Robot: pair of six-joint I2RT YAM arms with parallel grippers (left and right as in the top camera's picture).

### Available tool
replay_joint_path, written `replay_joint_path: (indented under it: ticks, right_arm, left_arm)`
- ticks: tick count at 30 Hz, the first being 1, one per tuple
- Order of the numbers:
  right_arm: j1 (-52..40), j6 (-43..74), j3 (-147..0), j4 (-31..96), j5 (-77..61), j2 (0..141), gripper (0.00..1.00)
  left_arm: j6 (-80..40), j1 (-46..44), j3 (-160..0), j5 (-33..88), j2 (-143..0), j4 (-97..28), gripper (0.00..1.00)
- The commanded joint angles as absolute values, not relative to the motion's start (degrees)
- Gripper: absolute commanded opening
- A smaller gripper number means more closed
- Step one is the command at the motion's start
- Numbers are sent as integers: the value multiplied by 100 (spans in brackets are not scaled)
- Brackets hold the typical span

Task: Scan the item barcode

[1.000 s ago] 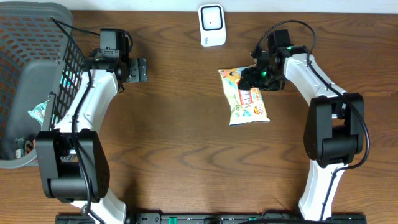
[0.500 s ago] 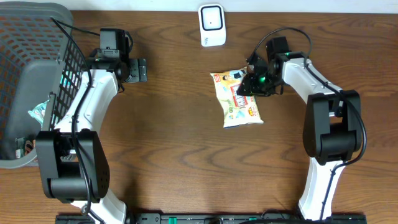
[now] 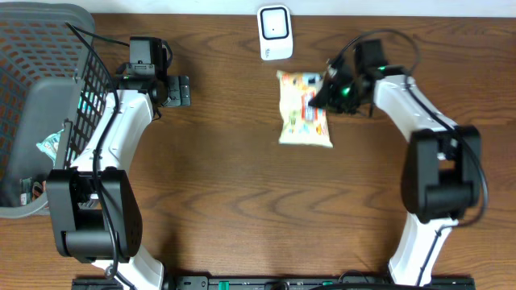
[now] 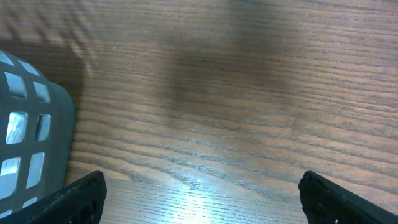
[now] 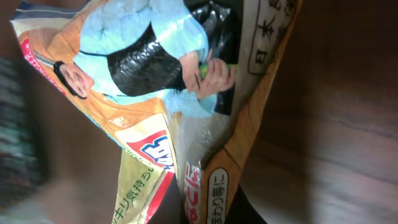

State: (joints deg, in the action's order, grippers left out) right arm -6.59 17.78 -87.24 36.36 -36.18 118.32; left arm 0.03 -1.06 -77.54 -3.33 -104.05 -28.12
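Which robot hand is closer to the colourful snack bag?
Right. The right gripper is shut on the edge of the colourful plastic snack bag; the left gripper hangs open far off, beside the grey mesh basket.

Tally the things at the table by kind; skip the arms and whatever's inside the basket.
Grey plastic mesh basket: 1
White rectangular barcode scanner: 1
Yellow printed plastic snack bag: 1
Total: 3
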Motion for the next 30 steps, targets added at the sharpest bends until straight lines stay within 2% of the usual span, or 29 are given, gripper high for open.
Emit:
replay_joint_path:
  ticks: [1,5,14,19,30]
  right_arm:
    - [-528,3024,-8818,3168,-5127,10923,1]
    - [-506,3221,-8816,2958,-6147,10536,1]
    - [-517,4781,-8816,3267,-8877,10339,1]
    - [-578,5249,-8816,3583,-8952,10318,1]
    - [-567,5264,-8816,3430,-8947,10318,1]
  left_arm:
    - [19,-104,-7747,-362,-10412,-2823,98]
    - [19,-104,-7747,-362,-10412,-2823,98]
    - [19,-104,-7745,-362,-10412,-2823,98]
    - [19,-104,-7745,-362,-10412,-2823,98]
    - [19,-104,-7747,-362,-10412,-2823,98]
